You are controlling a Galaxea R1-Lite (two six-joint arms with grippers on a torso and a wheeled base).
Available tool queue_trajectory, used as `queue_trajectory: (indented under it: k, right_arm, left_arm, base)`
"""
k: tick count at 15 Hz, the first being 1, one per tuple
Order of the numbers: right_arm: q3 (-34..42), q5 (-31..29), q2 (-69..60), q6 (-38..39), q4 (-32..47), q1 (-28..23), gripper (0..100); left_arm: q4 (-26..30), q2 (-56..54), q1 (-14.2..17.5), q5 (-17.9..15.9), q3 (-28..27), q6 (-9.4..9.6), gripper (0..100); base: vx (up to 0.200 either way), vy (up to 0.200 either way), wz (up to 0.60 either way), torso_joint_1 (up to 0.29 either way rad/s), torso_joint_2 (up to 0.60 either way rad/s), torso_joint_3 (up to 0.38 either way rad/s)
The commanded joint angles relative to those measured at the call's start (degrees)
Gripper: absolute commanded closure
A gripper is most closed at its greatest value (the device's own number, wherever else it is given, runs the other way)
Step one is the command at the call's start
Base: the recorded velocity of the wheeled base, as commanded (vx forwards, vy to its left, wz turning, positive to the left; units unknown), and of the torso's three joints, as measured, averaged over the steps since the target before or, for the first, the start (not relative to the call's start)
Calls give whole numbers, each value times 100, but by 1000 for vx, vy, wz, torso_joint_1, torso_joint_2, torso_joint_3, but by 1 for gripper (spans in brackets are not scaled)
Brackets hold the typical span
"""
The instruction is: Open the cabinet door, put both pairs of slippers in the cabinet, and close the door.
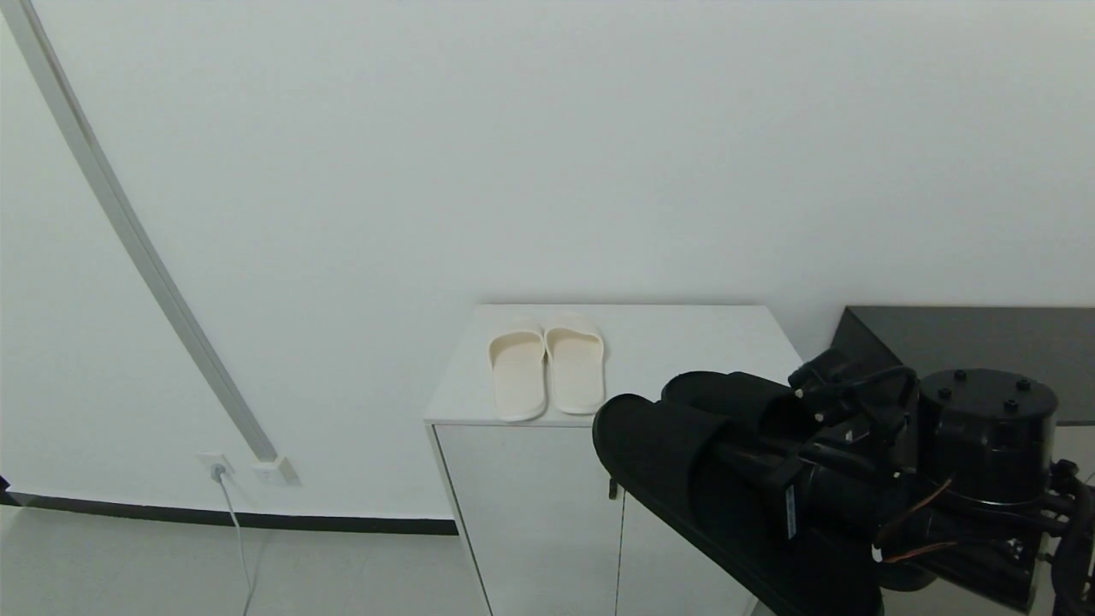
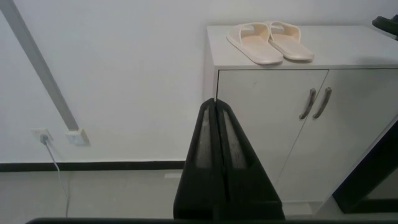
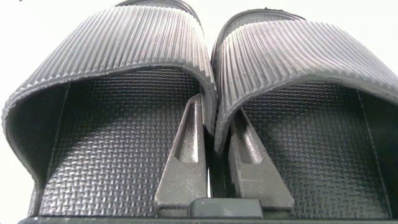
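Observation:
A pair of cream slippers (image 1: 547,366) lies side by side on top of the white cabinet (image 1: 676,342), toward its left end; they also appear as the cream slippers (image 2: 270,42) above the shut doors (image 2: 273,118) with two handles (image 2: 315,103). My right gripper (image 3: 214,134) is shut on the pair of black slippers (image 3: 199,93), pinching their two inner straps together. In the head view the black slippers (image 1: 684,445) hang in front of the cabinet's right side. My left gripper (image 2: 216,109) is shut and empty, held left of and lower than the cabinet front.
A grey slanted conduit (image 1: 128,231) runs down the white wall to a socket with a cable (image 1: 224,479) near the floor. A dark table (image 1: 975,342) stands right of the cabinet. Open floor (image 1: 214,565) lies left of the cabinet.

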Motion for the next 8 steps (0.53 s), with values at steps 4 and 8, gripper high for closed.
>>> queue_trajectory:
  k: [4,8]
  right_arm:
    - [50,10,26,-106,0,7,100]
    - [50,1,26,-106,0,7,100]
  left_arm:
    - [-5,5,4,-1,1,-2,100]
    - [4,5,4,-1,1,-2,100]
  base:
    - [0,0,-300,2,2,-1]
    - [0,0,0,0,0,0]
